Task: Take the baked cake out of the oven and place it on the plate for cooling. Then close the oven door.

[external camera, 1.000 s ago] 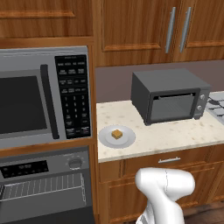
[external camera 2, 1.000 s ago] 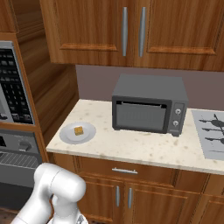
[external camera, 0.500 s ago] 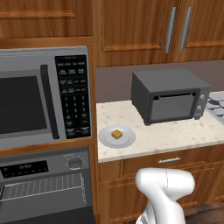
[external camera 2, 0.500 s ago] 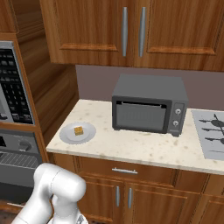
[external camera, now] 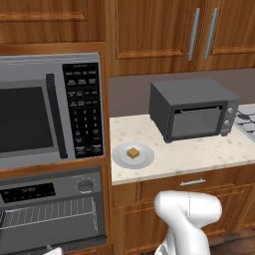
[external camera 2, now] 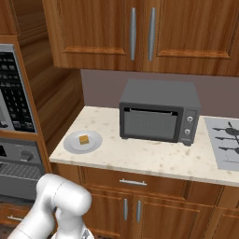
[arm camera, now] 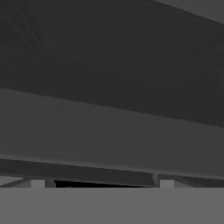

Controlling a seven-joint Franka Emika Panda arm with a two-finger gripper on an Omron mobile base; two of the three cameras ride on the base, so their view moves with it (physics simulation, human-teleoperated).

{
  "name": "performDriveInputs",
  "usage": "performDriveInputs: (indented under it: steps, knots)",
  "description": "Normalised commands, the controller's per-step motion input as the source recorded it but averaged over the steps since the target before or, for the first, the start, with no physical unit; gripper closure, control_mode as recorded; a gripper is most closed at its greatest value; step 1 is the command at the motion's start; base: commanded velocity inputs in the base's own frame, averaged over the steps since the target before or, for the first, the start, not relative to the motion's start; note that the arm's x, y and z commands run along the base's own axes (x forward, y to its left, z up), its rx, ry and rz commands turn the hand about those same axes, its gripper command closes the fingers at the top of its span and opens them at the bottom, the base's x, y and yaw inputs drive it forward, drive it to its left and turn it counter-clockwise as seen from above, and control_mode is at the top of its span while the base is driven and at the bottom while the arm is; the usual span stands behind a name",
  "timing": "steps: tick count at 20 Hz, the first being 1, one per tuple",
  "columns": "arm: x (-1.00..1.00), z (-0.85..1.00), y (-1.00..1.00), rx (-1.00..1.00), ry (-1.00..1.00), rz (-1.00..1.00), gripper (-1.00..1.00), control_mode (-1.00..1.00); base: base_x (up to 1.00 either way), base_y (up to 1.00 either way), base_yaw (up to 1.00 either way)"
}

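Note:
The cake (external camera: 132, 152) (external camera 2: 84, 139), a tiny golden-brown cube, rests in the middle of the round pale plate (external camera: 119, 158) (external camera 2: 71, 144) on the counter beside the oven column. Below the microwave, the oven (external camera: 50, 191) (external camera 2: 18, 161) shows its wire racks (external camera: 50, 213) uncovered, so its door is swung down. In the hand view the oven door (arm camera: 109, 52) is very close: dark glass above, a broad grey band (arm camera: 109, 135) across below. My gripper (arm camera: 102, 183) is right against that band, its fingertips (arm camera: 37, 183) wide apart and open.
A dark toaster oven (external camera: 191, 109) (external camera 2: 158, 114) stands on the speckled counter (external camera: 199, 152). The microwave (external camera: 47, 109) sits above the oven. Stove burners (external camera 2: 226, 140) lie at the right. Wooden cabinets hang above and drawers run below the counter.

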Motion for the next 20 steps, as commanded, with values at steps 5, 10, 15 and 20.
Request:
performDriveInputs:
  steps: [5, 10, 15, 20]
  knots:
    - [0.89, -0.13, 0.0, -0.02, 0.0, 0.0, -1.0, -1.0, 0.0, 0.0, 0.0]
    - [0.85, -0.21, 0.0, -0.1, 0.0, 0.0, -1.0, -1.0, 0.0, 0.0, 0.0]
    - [0.81, -0.25, 0.0, -0.14, 0.0, 0.0, -1.0, -1.0, 0.0, 0.0, 0.0]
    - [0.76, -0.28, 0.01, -0.18, 0.0, 0.0, -1.0, -1.0, 0.0, 0.0, 0.0]
